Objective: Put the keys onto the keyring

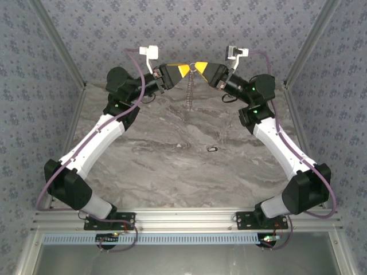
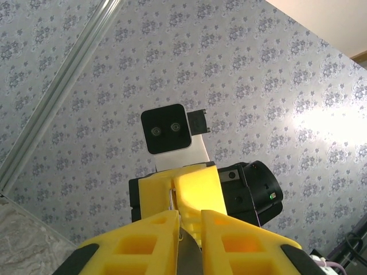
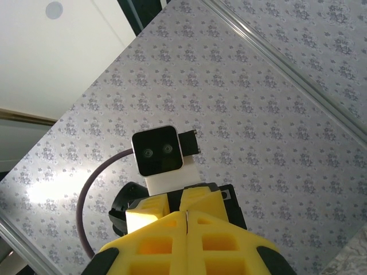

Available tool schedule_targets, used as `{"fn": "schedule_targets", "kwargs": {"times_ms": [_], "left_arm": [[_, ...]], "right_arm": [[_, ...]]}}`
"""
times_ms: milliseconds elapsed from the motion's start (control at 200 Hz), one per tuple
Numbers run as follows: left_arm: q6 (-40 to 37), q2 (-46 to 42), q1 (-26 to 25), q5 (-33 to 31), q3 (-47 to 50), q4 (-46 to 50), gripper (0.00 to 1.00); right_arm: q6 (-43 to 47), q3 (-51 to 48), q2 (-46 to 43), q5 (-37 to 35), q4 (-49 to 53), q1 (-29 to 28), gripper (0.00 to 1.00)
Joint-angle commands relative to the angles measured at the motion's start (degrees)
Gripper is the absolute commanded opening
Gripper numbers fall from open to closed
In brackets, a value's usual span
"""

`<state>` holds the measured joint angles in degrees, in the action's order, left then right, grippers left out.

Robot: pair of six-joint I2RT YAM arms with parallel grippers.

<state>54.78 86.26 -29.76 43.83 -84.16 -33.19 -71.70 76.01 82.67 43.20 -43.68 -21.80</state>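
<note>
Top external: your left tool (image 1: 186,71) and right tool (image 1: 196,66) meet tip to tip, raised, the left part open, the right pinched narrow on the keyring (image 1: 190,91), which dangles straight down. The key (image 1: 213,149) lies on the surface (image 1: 149,166) well below, towards your right arm, long axis left-right, nothing between.

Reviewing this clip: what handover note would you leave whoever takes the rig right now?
Left pincer: part open beside the keyring, which hangs over the far side of the table.
Right pincer: shut on the keyring, tip to tip with the left.
Key: loose on the table, nearer the right arm.
Done: keyring raised. Left: pick up the key, thread it on.
</note>
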Motion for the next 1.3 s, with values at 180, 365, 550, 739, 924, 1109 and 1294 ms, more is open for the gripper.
{"fn": "schedule_targets", "kwargs": {"times_ms": [180, 365, 550, 739, 924, 1109, 1294], "left_arm": [[0.85, 0.53, -0.90, -1.38, -0.21, -3.79, 0.15], [1.02, 1.02, -1.11, -1.64, -0.26, -4.06, 0.12], [0.55, 0.24, -1.06, -3.93, 1.18, -4.32, 0.18], [-1.50, -1.82, -0.51, -7.43, 2.38, -2.47, 0.34], [-2.38, -4.28, 0.17, -12.33, 5.05, -0.82, 0.47], [-0.52, -3.54, 0.15, -12.60, 5.67, -2.07, 0.50], [1.07, -2.15, -0.43, -11.95, 4.89, -3.79, 0.48]], "right_arm": [[-1.11, 1.80, 0.81, -2.15, -3.87, -0.58, 0.00], [-1.64, 2.30, 1.59, -2.43, -4.57, -0.74, 0.00], [-1.51, 2.08, 1.57, -2.74, -4.18, -0.59, 0.00], [-0.92, 0.35, 0.56, -3.87, -3.17, 0.29, 0.00], [-0.96, -0.86, -0.56, -4.50, -2.99, 1.16, 0.00], [-0.94, 0.16, -0.40, -4.69, -2.81, 0.88, 0.00], [-0.81, 0.37, -0.18, -5.20, -2.81, 0.17, 0.00]]}}
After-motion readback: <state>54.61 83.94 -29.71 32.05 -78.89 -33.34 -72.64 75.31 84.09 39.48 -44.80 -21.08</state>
